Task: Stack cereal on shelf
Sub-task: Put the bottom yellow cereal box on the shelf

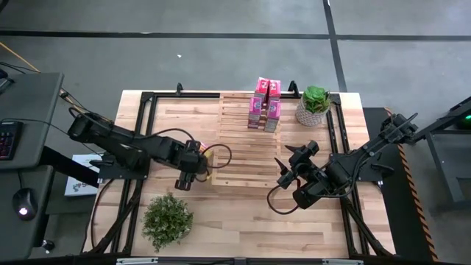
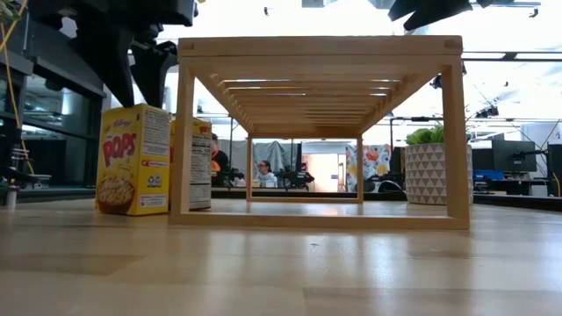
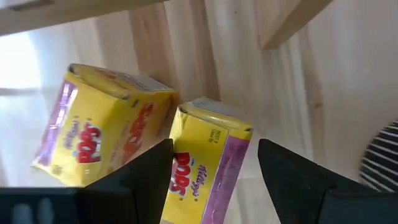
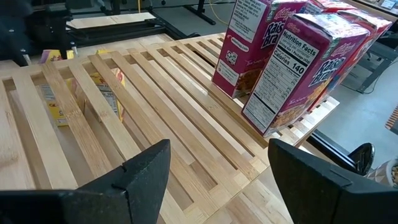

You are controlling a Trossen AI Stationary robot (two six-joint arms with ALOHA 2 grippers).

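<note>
Cereal (image 3: 208, 158) btwn open left gripper (image 3: 214, 171), box bottom cut off

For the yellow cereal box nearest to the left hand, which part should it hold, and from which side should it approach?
Probably the two broad faces near the top of the yellow cereal box, approached from above. The box stands upright on the table beside the shelf, its closed top facing the open left hand. The second yellow box stands close by, so one finger must slip between them.

Grey floor (image 1: 221, 66) with dark seams, bright office beyond the table (image 2: 281, 263)
</note>
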